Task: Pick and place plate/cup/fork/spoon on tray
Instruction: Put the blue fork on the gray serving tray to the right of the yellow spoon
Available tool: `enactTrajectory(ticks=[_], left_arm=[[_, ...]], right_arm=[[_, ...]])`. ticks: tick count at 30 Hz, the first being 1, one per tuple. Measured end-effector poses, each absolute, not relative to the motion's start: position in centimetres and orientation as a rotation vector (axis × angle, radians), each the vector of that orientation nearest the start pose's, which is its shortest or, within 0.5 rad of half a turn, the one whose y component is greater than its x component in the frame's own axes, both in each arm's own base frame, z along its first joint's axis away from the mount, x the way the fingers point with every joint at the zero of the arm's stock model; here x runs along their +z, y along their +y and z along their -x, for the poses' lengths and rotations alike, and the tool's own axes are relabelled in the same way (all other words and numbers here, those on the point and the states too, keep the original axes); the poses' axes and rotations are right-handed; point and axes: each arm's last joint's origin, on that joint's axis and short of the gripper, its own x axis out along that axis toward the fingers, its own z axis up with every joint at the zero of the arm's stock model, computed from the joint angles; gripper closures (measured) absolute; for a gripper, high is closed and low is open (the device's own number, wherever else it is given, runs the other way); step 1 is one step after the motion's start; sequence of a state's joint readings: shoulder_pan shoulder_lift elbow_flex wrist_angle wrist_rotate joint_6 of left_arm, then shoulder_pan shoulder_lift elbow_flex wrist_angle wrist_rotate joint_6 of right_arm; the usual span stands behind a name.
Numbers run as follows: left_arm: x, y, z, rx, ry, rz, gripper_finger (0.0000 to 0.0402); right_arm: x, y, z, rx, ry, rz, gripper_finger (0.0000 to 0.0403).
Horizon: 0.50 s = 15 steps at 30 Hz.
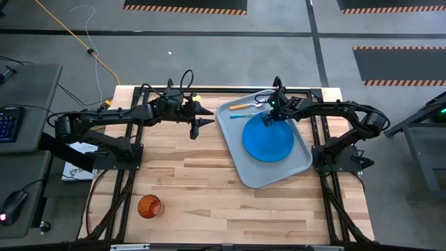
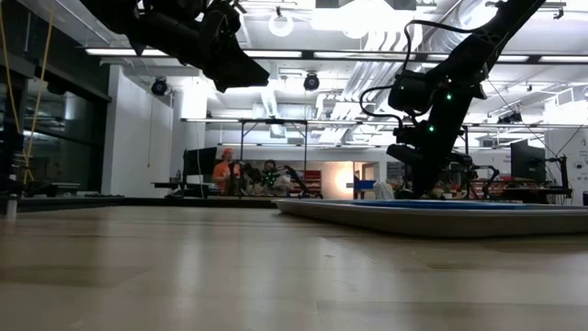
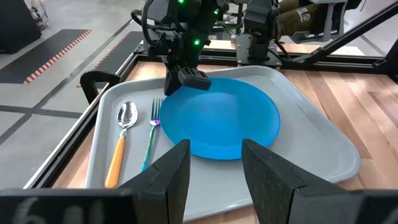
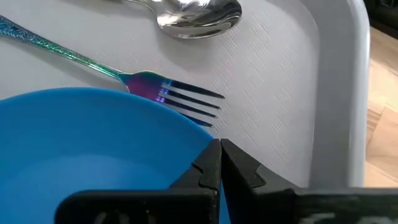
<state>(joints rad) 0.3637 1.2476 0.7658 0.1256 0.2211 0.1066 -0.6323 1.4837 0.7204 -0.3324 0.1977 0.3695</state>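
Note:
The grey-blue tray (image 1: 296,164) lies at the table's right and holds the blue plate (image 1: 268,139). The orange-handled spoon (image 3: 119,146) and the blue fork (image 3: 151,134) lie side by side on the tray floor just beyond the plate. The fork's tines (image 4: 189,102) reach up to the plate's rim. My right gripper (image 4: 219,152) is shut, its tips pointing down at the plate's far rim. My left gripper (image 3: 214,149) hovers open above the bare table, left of the tray, with nothing between its fingers. The red-orange cup (image 1: 149,206) stands upright near the front left. My right gripper's shut fingertips (image 3: 196,79) stand at the plate's far rim (image 4: 186,134), coming from above and slanting down. I cannot tell whether they touch the rim or hang just over it. The plate lies flat on the tray.
Black frame rails (image 1: 209,90) run along the table's far edge and both sides. Bare wood (image 1: 188,174) lies between the cup and the tray. In the low view, people sit in the room far behind the table.

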Motion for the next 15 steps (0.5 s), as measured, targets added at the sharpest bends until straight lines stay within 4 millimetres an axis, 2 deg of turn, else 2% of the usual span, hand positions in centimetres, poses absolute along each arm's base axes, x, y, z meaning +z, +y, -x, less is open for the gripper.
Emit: enactTrajectory(ticks=[15], left_arm=[[25.99, 9.05, -25.55, 0.122, 0.349, -0.004, 0.0268]], right_arm=[[15.56, -15.85, -20.74, -0.932, 0.938, -0.563, 0.0403]])
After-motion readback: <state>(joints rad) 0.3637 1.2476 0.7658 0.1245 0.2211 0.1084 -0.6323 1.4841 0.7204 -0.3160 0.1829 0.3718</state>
